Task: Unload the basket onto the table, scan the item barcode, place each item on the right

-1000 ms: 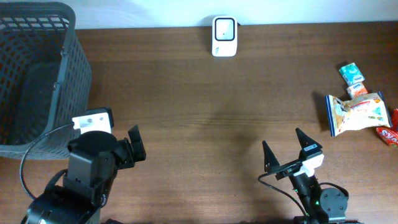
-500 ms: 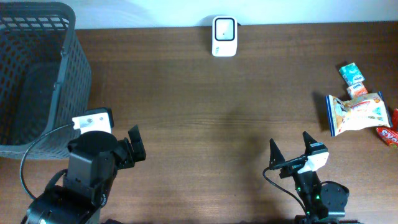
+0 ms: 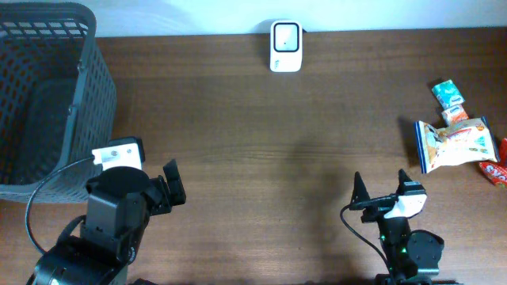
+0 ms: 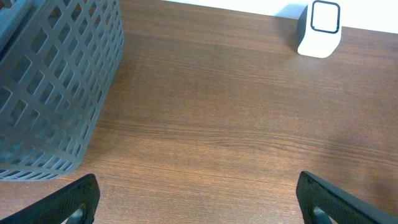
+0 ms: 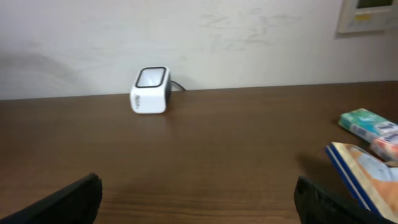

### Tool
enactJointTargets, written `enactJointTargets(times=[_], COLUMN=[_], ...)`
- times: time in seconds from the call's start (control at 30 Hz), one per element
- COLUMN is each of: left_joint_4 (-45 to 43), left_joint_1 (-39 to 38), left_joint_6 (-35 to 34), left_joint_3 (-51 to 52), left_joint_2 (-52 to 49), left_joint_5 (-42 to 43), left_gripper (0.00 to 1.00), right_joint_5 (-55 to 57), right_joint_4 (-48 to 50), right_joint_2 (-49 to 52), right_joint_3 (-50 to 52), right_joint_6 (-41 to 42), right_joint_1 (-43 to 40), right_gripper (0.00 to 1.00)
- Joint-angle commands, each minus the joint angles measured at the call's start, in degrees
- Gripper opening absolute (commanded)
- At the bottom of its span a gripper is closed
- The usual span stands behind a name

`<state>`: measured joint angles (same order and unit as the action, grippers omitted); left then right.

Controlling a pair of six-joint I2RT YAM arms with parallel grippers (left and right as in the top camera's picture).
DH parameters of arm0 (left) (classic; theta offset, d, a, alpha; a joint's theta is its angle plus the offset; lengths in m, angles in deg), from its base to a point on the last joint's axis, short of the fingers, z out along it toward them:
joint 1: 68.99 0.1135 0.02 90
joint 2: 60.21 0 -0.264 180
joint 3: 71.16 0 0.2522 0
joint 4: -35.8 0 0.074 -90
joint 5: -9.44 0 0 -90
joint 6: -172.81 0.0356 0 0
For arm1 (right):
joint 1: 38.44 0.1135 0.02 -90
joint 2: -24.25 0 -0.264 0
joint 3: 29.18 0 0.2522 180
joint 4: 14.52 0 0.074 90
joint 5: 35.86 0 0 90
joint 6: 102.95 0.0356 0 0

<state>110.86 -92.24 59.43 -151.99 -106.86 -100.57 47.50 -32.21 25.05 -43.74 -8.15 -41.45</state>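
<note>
A white barcode scanner (image 3: 285, 36) stands at the table's far edge, middle; the left wrist view has it at top right (image 4: 320, 28), the right wrist view ahead to the left (image 5: 151, 90). The items lie at the right edge: a white and blue snack bag (image 3: 451, 144), a teal packet (image 3: 447, 93) and a red wrapper (image 3: 495, 170). My right gripper (image 3: 380, 186) hovers open and empty near the front edge, left of the snack bag (image 5: 367, 177). My left gripper (image 4: 199, 199) is open over bare wood at the front left, holding nothing.
A dark grey mesh basket (image 3: 79, 87) fills the left back corner, close to my left arm, and shows in the left wrist view (image 4: 56, 81). A wall rises right behind the scanner.
My right gripper has shifted to the right, turning toward the items. The left arm has not moved.
</note>
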Motion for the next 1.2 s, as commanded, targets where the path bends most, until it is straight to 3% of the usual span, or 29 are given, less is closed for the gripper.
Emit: enactJointTargets(times=[0.0, 1.17], left_joint_4=[-0.07, -0.07], left_joint_1=[0.04, 0.04], left_joint_6=[0.72, 0.72], left_joint_3=[-0.26, -0.26], left_joint_2=[0.02, 0.02], left_joint_5=[-0.79, -0.76], left_gripper=[0.99, 0.99], right_joint_5=[3.56, 4.26], right_joint_4=[-0.61, -0.81], right_joint_2=[-0.61, -0.61], right_joint_3=[0.48, 0.48], right_joint_6=[0.59, -2.93], right_joint_1=[0.37, 0.37], right_gripper=[0.98, 0.98])
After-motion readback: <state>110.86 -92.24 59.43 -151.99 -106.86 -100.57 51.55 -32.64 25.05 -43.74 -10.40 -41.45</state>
